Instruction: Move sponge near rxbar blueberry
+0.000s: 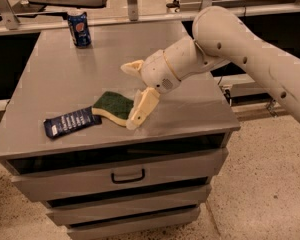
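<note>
From my station: the arm [240, 44] comes in from the right edge of view and reaches down-left over the bench [55, 79]. The end effector [129, 95] sits over the front-centre of the bench top. Its fingers are spread wide and pinch nothing. The upper finger [132, 66] is raised clear of the surface and points left. The lower finger [142, 109] slants down, tip at or just above the bench top near the front edge; I cannot tell if it makes contact. The sponge [112, 106] lies flat on the bench, green side up, pale foam edge showing along its front. Its right end is against or just under the lower finger; contact looks likely but I cannot confirm it. The sponge's left end meets the right end of the bar [72, 123], touching or overlapping a little. The bar lies flat, dark blue w/ white lettering, angled so its left end is nearer the front-left corner. A blue can [79, 29] stands upright at the back of the bench, left of centre, well apart from sponge and bar. Below the top the bench has drawers; the upper drawer [128, 175] carries a dark handle at centre. The floor [270, 194] is speckled and pale.
</note>
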`<act>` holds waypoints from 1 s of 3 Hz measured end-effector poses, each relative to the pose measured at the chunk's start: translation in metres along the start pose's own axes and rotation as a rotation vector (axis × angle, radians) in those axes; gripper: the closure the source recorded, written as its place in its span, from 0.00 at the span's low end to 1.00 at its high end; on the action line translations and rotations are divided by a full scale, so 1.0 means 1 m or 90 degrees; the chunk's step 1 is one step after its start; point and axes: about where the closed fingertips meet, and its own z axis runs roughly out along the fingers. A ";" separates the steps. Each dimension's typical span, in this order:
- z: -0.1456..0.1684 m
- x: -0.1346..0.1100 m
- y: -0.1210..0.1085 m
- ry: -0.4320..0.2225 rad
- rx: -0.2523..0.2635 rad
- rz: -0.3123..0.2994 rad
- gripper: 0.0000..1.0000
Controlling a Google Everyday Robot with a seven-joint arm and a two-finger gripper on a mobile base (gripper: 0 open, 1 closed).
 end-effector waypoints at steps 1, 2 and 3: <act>-0.039 0.013 -0.012 0.002 0.045 0.008 0.00; -0.095 0.037 -0.030 -0.007 0.097 0.015 0.00; -0.152 0.057 -0.045 -0.012 0.151 0.029 0.00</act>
